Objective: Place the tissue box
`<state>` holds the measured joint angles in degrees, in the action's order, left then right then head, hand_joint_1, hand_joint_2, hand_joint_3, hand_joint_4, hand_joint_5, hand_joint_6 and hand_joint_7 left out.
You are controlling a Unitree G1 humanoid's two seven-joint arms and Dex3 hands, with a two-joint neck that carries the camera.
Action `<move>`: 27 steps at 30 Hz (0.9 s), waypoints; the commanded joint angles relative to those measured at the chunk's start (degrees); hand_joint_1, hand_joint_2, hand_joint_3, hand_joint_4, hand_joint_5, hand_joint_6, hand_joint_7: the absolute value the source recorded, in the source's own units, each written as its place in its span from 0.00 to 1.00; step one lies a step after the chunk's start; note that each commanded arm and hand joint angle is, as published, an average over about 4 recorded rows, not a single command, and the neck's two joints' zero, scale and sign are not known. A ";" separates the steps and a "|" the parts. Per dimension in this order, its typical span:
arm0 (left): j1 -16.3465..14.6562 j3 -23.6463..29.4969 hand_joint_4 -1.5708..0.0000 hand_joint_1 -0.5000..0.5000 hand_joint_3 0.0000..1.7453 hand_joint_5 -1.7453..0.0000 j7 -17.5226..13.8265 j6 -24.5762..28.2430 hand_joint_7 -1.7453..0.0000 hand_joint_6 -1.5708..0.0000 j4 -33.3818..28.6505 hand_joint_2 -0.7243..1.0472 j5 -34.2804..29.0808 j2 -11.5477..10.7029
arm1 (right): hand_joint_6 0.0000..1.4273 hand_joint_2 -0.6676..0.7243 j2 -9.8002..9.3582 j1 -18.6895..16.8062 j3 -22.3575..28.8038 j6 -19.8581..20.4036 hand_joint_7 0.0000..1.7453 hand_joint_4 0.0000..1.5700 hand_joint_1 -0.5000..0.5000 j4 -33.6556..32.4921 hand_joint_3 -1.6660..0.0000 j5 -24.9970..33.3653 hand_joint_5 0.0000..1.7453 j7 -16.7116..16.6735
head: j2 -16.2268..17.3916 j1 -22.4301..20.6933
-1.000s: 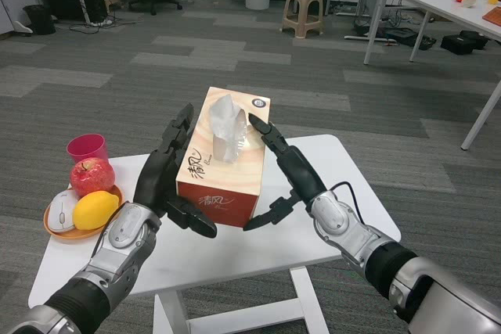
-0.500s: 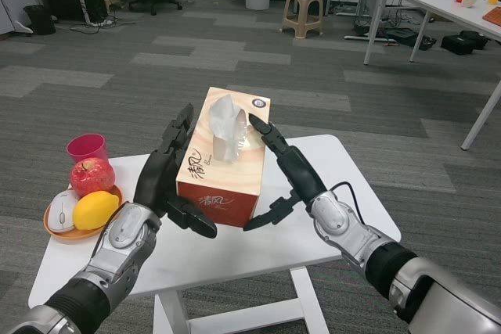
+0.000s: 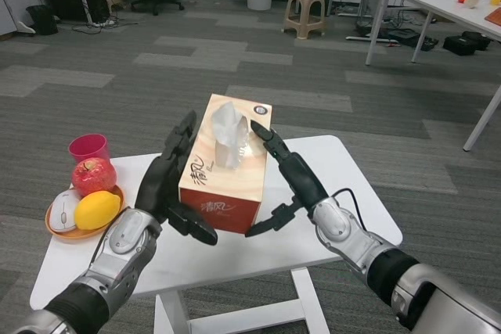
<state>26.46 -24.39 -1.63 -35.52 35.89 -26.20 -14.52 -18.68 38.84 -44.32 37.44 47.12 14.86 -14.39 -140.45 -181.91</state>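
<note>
Held in the air above the white desk (image 3: pixel 344 217), the orange cardboard tissue box (image 3: pixel 227 174) ran its long axis away from the robot. Left hand (image 3: pixel 160 189) and right hand (image 3: pixel 293 181) flanked its long sides, fingers extended, pressing it between them.

Bright, even indoor light, sharp focus throughout (soft shadow under the table (image 3: pixel 344 193)), no glare.

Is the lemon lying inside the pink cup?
No, the lemon lies on the orange plate beside the apple, with the pink cup standing behind them.
</note>
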 commanded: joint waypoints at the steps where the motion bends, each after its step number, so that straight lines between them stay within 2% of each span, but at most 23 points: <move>1: -1.68 -2.68 1.00 1.00 0.00 0.65 -2.15 -0.29 1.00 1.00 -1.09 0.20 2.03 0.45 | 0.00 0.09 0.97 0.89 0.20 1.06 0.08 0.00 0.04 -1.02 0.57 0.13 0.00 -0.47 | 0.22 -0.19; 5: -2.60 -2.70 1.00 1.00 0.03 0.65 -2.15 -0.23 1.00 1.00 -1.07 0.20 2.03 0.08 | 0.00 0.09 0.65 0.25 -0.17 1.06 0.08 0.00 0.04 -0.63 0.57 0.13 0.00 -0.42 | 0.54 -0.31; 14: -3.00 -3.61 1.00 1.00 0.00 0.65 -2.24 -0.16 1.00 1.00 -0.25 0.20 2.03 -0.25 | 0.00 0.09 0.23 -0.26 -1.12 1.10 0.08 0.00 0.04 1.35 0.57 0.04 0.00 0.19 | 1.09 -0.31; 18: -3.00 -4.26 1.00 1.00 0.00 0.65 -2.33 -0.16 1.00 1.00 0.93 0.20 2.03 -0.38 | 0.00 0.09 0.23 -0.26 -1.07 0.97 0.08 0.00 0.04 2.75 0.52 -2.24 0.00 0.54 | 1.61 -0.33; 27: -2.64 -5.80 1.00 1.00 0.00 0.65 -2.33 -0.16 1.00 1.00 5.06 0.20 2.11 -0.42 | 0.00 0.09 0.49 0.01 -1.12 0.44 0.08 0.00 0.04 8.20 0.52 -2.86 0.00 0.50 | 2.59 0.03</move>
<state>24.22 -28.78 -2.12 -35.61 40.14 -25.31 -15.80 -18.60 37.58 -46.02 37.67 54.76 11.49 -13.13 -138.02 -181.96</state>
